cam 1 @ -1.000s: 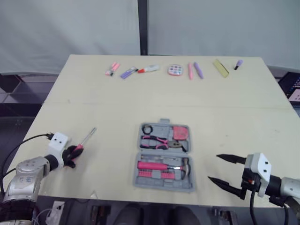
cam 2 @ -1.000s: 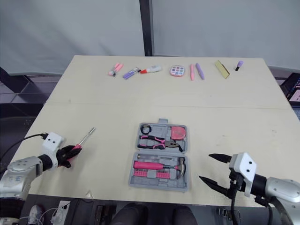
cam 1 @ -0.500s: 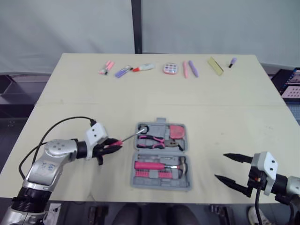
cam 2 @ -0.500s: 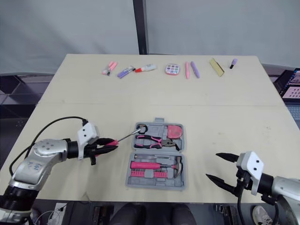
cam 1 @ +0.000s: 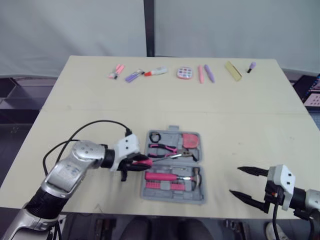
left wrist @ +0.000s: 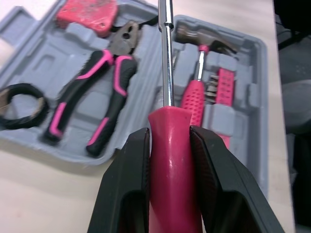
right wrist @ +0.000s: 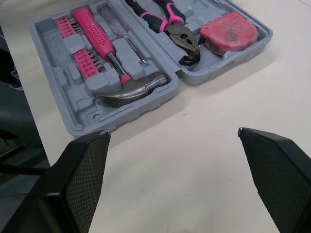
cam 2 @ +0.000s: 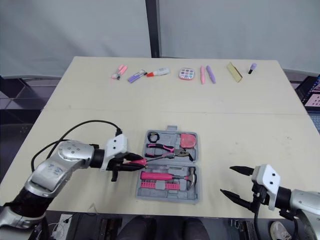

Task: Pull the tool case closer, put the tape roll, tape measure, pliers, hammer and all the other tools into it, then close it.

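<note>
A pale table (cam 2: 240,115) stands before a grey backdrop (cam 2: 75,35). A dark post (cam 2: 153,27) splits the backdrop behind the table's far edge. Dark floor (cam 2: 17,112) lies left of the table.

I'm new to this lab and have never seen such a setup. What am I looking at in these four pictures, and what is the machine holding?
This is a humanoid robot with two arms, each ending in a two-fingered black end effector. The two wide pictures come from a stereo camera on its head, looking down over a table. The two close-ups come from cameras on its wrists. On the table lies an open grey tool case, already holding pliers, a hammer, a tape measure and a tape roll. Small pens and other items line the far edge. The left end effector is shut on a pink-handled screwdriver, held over the case. The right end effector is open, holding nothing, to the right of the case.
</note>
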Action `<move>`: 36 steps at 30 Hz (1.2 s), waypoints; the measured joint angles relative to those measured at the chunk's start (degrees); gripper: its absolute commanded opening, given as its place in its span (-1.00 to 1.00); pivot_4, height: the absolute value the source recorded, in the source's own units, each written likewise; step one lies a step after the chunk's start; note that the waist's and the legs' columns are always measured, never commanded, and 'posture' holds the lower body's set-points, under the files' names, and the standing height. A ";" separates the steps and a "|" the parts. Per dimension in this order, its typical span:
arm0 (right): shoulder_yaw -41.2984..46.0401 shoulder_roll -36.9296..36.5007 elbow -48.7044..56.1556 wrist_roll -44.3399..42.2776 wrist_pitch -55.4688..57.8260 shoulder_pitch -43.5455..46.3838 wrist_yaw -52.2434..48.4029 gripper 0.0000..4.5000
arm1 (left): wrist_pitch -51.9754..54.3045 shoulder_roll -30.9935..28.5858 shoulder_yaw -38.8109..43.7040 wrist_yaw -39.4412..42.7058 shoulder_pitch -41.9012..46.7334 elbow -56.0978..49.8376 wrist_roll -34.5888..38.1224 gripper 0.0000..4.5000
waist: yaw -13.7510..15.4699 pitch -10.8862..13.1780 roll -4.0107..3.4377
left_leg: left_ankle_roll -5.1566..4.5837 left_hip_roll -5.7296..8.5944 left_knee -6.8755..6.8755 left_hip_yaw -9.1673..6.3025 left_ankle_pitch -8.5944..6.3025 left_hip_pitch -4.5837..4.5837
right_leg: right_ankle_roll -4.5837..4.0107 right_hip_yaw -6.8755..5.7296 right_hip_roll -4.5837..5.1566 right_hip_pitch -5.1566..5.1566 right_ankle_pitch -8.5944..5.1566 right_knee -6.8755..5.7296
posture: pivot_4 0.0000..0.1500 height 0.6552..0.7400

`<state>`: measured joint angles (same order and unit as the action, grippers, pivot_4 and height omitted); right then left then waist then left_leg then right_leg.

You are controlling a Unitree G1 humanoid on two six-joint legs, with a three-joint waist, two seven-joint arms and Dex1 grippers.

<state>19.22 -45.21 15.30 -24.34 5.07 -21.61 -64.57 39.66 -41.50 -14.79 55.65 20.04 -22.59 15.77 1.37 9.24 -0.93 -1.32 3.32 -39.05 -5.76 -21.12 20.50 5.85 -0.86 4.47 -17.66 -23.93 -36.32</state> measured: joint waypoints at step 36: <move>-0.74 -1.72 1.61 0.97 1.05 -3.45 -0.60 1.00 | 25.37 7.63 -27.31 -11.15 11.56 -10.06 -0.74 -0.68 | 0.24 0.02 0.02 | -0.04 0.00 -0.06 0.02 0.02 0.15 | 0.01 0.03 -0.07 0.02 0.00 0.18 | 1.00 0.37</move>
<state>18.48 -46.92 16.91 -23.37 6.12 -25.07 -65.17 65.03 -33.87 -42.10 44.49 31.60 -32.66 15.02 1.61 9.26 -0.91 -1.36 3.32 -39.11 -5.74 -21.10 20.64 5.85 -0.83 4.41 -17.64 -23.93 -36.14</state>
